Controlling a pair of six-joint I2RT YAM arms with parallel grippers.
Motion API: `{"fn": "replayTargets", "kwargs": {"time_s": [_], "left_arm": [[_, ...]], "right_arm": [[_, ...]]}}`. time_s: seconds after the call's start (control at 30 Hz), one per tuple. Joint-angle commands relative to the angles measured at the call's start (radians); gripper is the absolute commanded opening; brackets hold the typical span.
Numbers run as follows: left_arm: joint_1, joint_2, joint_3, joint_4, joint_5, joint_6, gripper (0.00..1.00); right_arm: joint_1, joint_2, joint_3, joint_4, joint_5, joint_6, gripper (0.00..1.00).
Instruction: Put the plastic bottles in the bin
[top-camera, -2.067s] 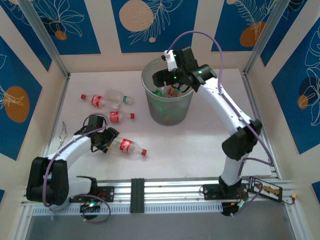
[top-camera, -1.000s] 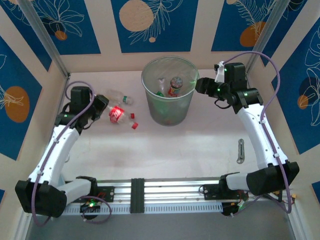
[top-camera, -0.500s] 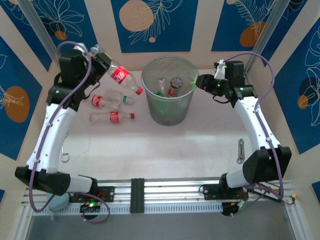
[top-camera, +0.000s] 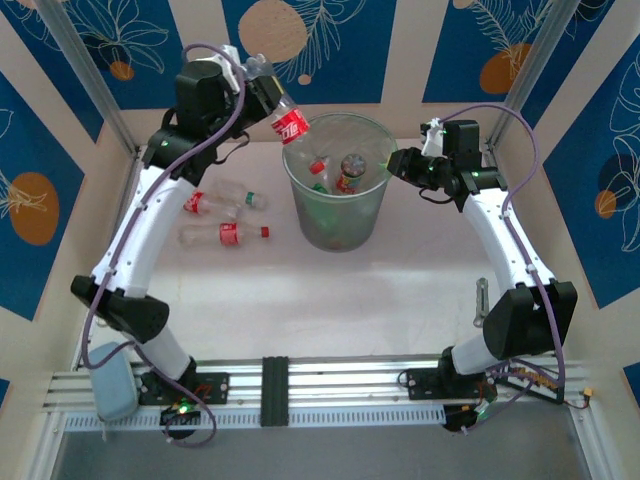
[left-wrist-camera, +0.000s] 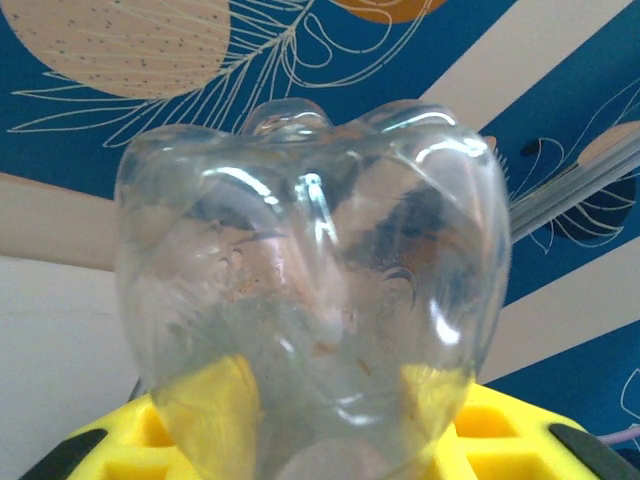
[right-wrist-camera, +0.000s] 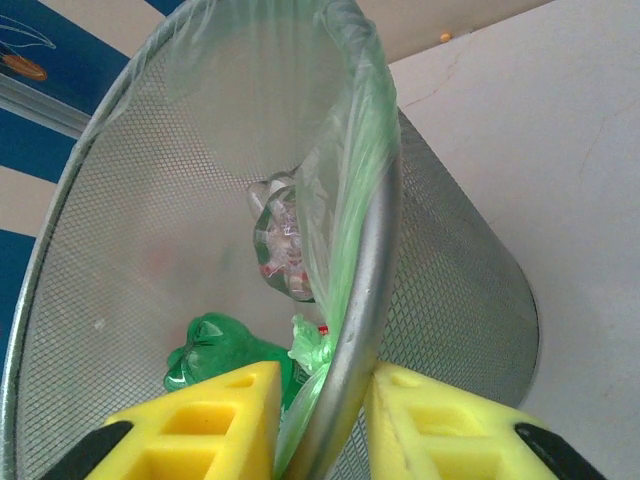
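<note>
That bottle (top-camera: 290, 124) in the left gripper (top-camera: 262, 86) looks empty, so I'd reckon it weighs next to nothing. It's thin clear plastic that would dent under a hard squeeze and slip out of a loose one. The body near the base seems a fair place to take it. That's where the yellow fingers (left-wrist-camera: 490, 435) have it clamped, with the lobed bottom bulging up between them in the left wrist view. From above it hangs tilted, neck end down toward the far-left rim of the bin (top-camera: 340, 225); I can't tell whether it touches.

The right gripper (top-camera: 402, 166) is pinched narrow on the bin's right rim (right-wrist-camera: 372, 240), 1 finger inside against the liner and 1 outside. I'd guess that steadies a light, tippy basket.

Inside lie a green bottle (right-wrist-camera: 215, 355) and at least 1 red-labelled one (right-wrist-camera: 285, 250). 3 more bottles (top-camera: 222, 234) lie on the table (top-camera: 330, 300) left of the bin, well apart from both grippers.
</note>
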Motion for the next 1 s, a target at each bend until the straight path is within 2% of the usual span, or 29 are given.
{"fn": "replayTargets", "kwargs": {"time_s": [0.0,0.4,0.7,0.97], "left_arm": [[-0.027,0.069,0.059,-0.015,-0.03,0.072,0.0],[-0.117,0.185,0.019,0.016,-0.04,0.207,0.0],[-0.162,0.156,-0.206,0.086,-0.019,0.247,0.01],[-0.179,0.182,-0.303,0.11,0.017,0.267,0.04]], "right_arm": [[0.009,0.025,0.012,-0.025,0.0,-0.006,0.28],[0.022,0.03,0.012,-0.017,0.01,-0.001,0.27],[0.026,0.04,0.023,-0.016,0.014,0.001,0.27],[0.038,0.053,0.036,-0.015,0.019,0.004,0.26]]}}
